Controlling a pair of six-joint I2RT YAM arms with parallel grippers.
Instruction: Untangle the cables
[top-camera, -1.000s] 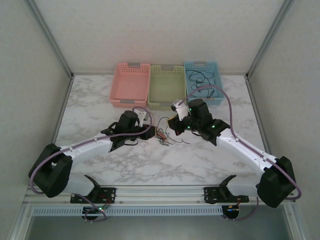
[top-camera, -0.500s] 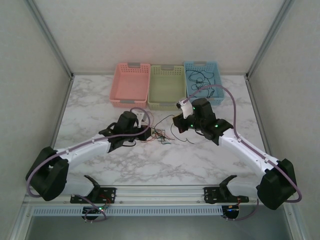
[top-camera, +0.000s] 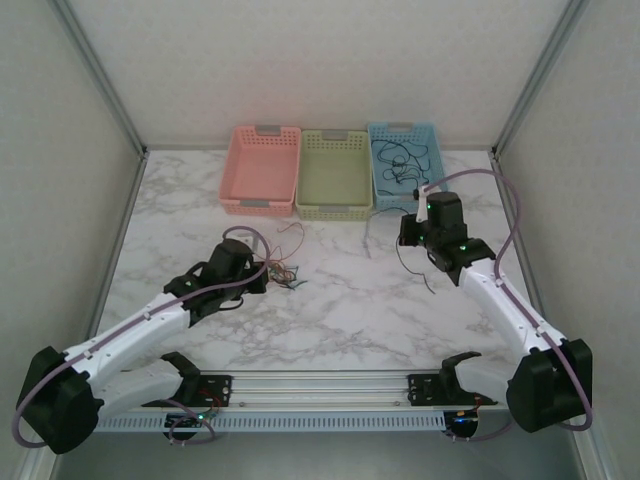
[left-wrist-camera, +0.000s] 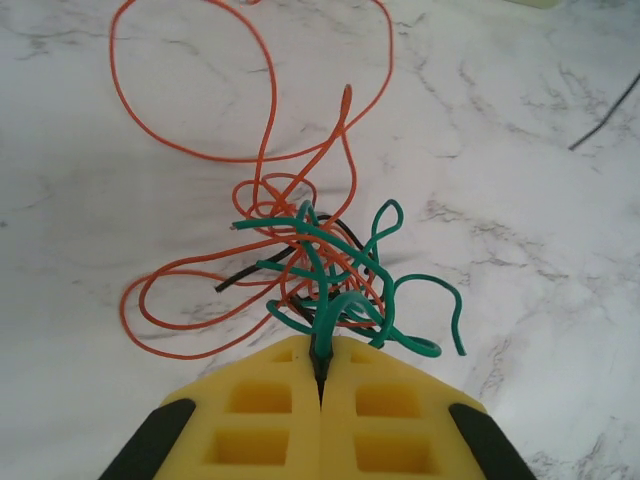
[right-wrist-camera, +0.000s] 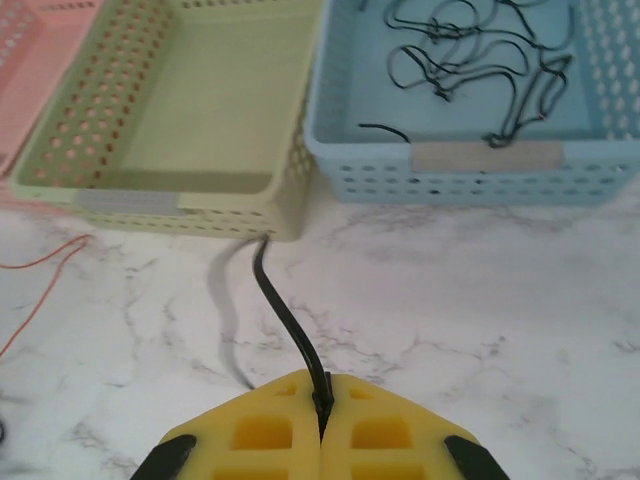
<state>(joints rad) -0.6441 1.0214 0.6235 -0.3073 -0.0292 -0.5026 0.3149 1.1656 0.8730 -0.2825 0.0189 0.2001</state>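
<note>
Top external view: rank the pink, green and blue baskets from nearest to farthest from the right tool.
From the right tool:
1. Blue basket, just beyond the tool, at the right end of the row.
2. Green basket, middle of the row, off to the tool's left.
3. Pink basket, left end of the row.

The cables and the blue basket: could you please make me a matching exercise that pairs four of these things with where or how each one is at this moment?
Things:
1. green cable
2. single black cable
3. orange cable
4. blue basket

States:
A. holds loose black cables
B. pinched in the right gripper
C. pinched in the left gripper
D. lies in wide loops on the marble table

Pairs: 1-C, 2-B, 3-D, 4-A.
</note>
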